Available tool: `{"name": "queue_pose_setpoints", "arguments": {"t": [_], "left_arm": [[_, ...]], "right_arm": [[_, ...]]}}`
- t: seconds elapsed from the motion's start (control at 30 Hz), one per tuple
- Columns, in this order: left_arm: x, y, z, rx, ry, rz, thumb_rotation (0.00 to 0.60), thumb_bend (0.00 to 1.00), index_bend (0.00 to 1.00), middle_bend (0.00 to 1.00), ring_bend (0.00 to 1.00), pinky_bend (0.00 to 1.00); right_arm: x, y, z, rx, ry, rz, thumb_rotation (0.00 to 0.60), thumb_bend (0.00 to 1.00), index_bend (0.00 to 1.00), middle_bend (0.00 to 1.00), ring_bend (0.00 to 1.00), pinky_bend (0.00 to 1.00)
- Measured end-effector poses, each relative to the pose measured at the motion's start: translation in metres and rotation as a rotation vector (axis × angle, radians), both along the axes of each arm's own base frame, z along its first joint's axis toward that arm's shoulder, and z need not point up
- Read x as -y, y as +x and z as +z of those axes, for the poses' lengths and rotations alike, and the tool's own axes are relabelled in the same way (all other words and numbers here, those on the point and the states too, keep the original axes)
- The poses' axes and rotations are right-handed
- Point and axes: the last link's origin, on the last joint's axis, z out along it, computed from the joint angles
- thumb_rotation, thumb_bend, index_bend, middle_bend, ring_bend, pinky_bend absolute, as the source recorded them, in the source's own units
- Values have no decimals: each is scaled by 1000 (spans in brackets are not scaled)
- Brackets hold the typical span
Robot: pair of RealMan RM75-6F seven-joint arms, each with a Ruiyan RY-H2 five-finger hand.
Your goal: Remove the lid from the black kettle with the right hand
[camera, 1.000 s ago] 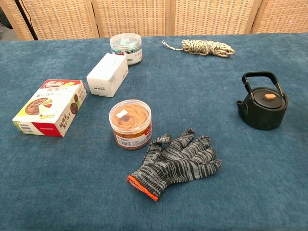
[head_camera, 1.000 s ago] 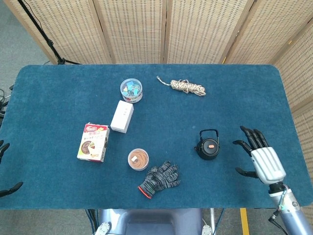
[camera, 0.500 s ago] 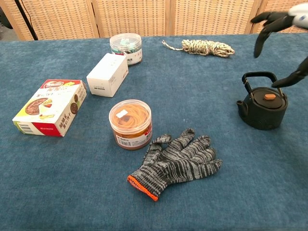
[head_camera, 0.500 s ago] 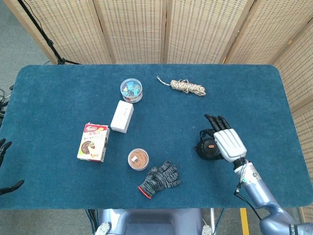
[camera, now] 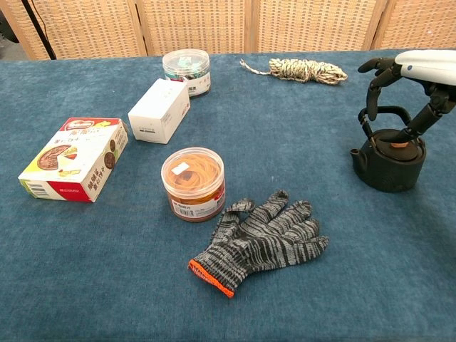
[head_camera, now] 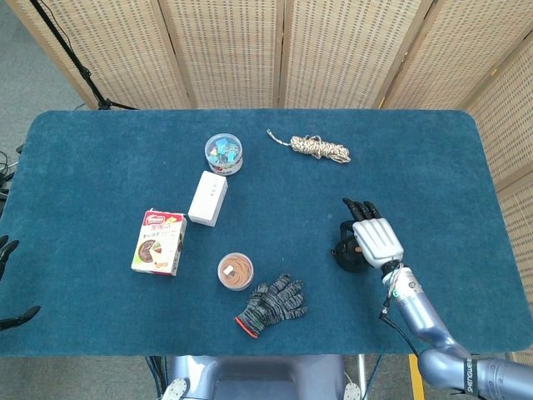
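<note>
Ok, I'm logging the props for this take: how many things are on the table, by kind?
Kettles: 1, black kettle
Round tubs: 2, clips tub, rubber-band tub
Boxes: 2, white box, snack box
Ropes: 1, rope coil
Gloves: 1, striped glove
Total: 7

My right hand [head_camera: 376,238] is hovering palm down out in front of me, its white back turned up and its dark fingers [camera: 375,74] spread and curling downward, with nothing in its grasp. The thumb [camera: 425,117] is reaching down lower than the rest. The right forearm [head_camera: 416,306] is slanting back toward my body at the lower right. My left hand [head_camera: 7,283] is showing only as dark fingertips at the far left edge, spread apart and holding nothing.
</note>
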Motion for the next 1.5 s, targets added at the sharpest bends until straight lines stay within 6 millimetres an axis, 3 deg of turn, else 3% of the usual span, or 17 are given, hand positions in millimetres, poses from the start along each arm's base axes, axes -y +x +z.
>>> {"name": "queue_pose_setpoints", "arguments": {"t": [0.4,1.5], "left_arm": [[1,0,-1,0,0,-1,600,0,0,0,0,0],[0,1,-2,-3,-6,0,600,0,0,0,0,0]], "right_arm": [[4,-13,-3,-20,0,-38,600,345,483,0,0,0],[5,-37,-7,-30,16,-94,600,354,495,0,0,0]]}}
